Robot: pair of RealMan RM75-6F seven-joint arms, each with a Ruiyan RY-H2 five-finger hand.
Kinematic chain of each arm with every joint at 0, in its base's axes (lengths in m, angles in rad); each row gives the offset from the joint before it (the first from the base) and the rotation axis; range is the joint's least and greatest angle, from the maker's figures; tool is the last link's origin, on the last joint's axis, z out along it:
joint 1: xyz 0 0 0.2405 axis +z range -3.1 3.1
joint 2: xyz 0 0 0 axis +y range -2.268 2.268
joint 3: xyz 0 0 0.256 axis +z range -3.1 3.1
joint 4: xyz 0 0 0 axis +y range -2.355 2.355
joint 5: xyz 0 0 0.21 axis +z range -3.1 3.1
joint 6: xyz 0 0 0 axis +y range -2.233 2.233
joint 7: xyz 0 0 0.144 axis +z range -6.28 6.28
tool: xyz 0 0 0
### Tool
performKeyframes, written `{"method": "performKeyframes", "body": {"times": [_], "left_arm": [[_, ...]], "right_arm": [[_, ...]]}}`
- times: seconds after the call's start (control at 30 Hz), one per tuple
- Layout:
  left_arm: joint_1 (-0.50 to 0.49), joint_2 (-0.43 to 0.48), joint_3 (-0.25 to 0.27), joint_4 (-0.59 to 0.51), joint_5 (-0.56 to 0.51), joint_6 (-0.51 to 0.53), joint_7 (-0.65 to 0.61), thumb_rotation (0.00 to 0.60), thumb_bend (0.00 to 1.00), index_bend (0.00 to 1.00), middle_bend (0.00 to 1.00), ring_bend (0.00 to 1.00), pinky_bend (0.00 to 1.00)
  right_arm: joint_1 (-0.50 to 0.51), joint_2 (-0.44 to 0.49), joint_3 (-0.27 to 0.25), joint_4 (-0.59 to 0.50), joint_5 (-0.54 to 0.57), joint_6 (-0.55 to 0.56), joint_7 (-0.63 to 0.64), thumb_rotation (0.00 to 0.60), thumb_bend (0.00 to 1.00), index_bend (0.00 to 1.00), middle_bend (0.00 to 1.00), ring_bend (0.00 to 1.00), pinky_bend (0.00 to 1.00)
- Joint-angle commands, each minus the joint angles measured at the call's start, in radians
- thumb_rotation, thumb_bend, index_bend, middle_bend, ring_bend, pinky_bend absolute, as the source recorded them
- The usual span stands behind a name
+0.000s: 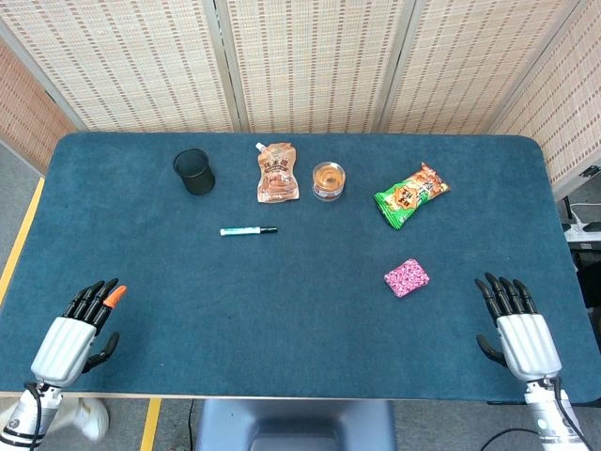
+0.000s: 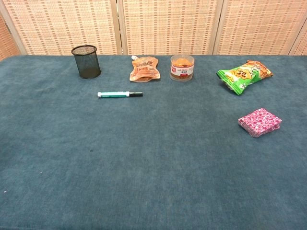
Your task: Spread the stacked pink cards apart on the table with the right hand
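Observation:
The stack of pink cards [image 1: 407, 277] lies flat on the blue table, right of centre; in the chest view the pink cards [image 2: 259, 121] sit near the right edge as one neat pile. My right hand [image 1: 519, 327] hovers at the table's near right corner, fingers extended and apart, holding nothing, a short way right of and nearer than the cards. My left hand [image 1: 79, 327] hovers at the near left corner, fingers also spread and empty. Neither hand shows in the chest view.
Along the far side stand a black mesh cup [image 1: 194, 172], a brown pouch [image 1: 277, 173], a clear jar [image 1: 329, 180] and a green snack bag [image 1: 410, 195]. A green marker [image 1: 248, 230] lies mid-table. A small orange cap [image 1: 115, 296] sits on one of my left fingers.

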Motion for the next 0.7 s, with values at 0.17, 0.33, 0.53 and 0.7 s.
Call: {"method": "performKeyframes", "body": {"times": [0.17,0.33,0.53,0.7], "left_arm": [[0.001,0.003,-0.001,-0.01,-0.003,0.001,0.003,0.6,0.47,0.0,0.0,0.04,0.13],[-0.002,0.002,-0.006,0.008,-0.003,0.007,-0.02,0.6,0.47,0.0,0.0,0.04,0.13],[0.003,0.008,-0.007,0.007,-0.005,0.019,-0.03,0.6,0.47,0.0,0.0,0.05,0.13],[0.001,0.007,-0.007,0.005,-0.013,0.009,-0.026,0.6,0.47,0.0,0.0,0.05,0.13]], "right_arm": [[0.017,-0.032,0.016,0.044,-0.014,0.0,-0.006,0.6,0.21,0.0,0.0,0.0,0.0],[0.113,-0.046,0.052,0.096,-0.031,-0.102,-0.052,0.6,0.21,0.0,0.0,0.0,0.0],[0.261,-0.044,0.068,0.153,-0.018,-0.329,-0.048,0.6,0.21,0.0,0.0,0.0,0.0],[0.356,-0.071,0.089,0.217,0.02,-0.459,-0.097,0.6,0.21,0.01,0.06,0.0,0.0]]}}
